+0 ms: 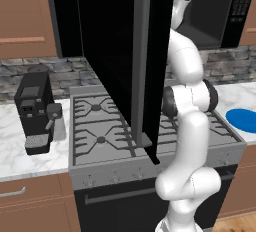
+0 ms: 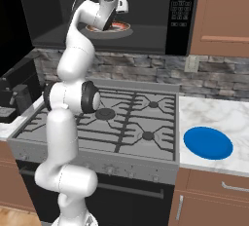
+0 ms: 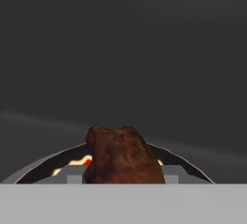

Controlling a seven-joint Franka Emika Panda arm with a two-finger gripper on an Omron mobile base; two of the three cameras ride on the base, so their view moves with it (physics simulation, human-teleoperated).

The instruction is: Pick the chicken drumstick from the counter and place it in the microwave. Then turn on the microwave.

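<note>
Here, lumpy dark-brown chicken drumstick (image 3: 124, 156).

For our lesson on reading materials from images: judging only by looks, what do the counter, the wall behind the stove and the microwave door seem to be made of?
The counter: seemingly polished marble, white with grey veins. 
The wall behind the stove: rough stone, judging by its irregular grey-brown blocks with joints. 
The microwave door: probably dark glass or glossy plastic, black and smooth, with a grey bar handle that may be metal.
</note>
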